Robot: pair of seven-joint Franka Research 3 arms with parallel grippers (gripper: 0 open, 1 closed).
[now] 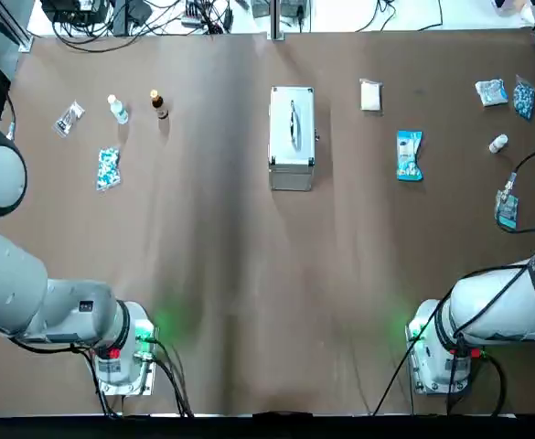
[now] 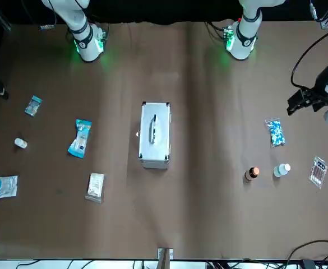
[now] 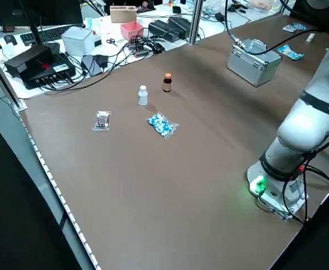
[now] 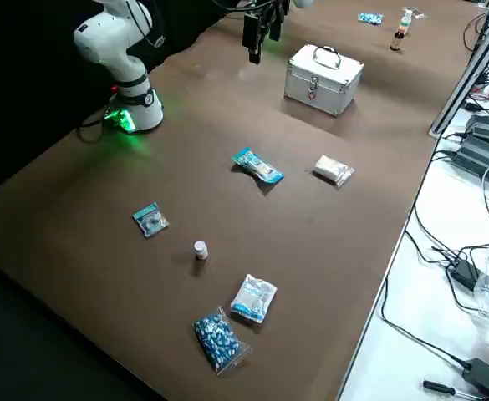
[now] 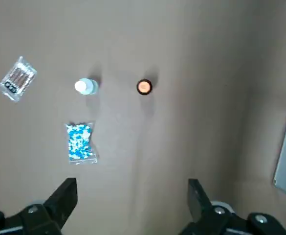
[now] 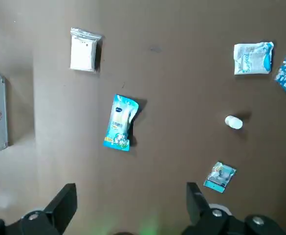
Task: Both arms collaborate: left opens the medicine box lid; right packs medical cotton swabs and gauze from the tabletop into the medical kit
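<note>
Medical kit (image 1: 292, 137): shut, mid-tabletop (image 1: 249, 274), handle up, latch on one long side.
My left gripper (image 5: 132, 205): high above the table, jaws wide apart, empty.
My right gripper (image 6: 131, 203): also raised, jaws spread, holding nothing.
Swabs (image 6: 120, 129): flat, near the kit on my right side.
Gauze (image 6: 82, 51): beyond the swabs, apart.
Risk, lid: I judge the light case may slide if I push the latch sideways.
Risk, pick: similar packets lie farther right; I could take the wrong one.

Left pincer (image 5: 128, 200) open, raised; right pincer (image 6: 128, 203) open, raised.
</note>
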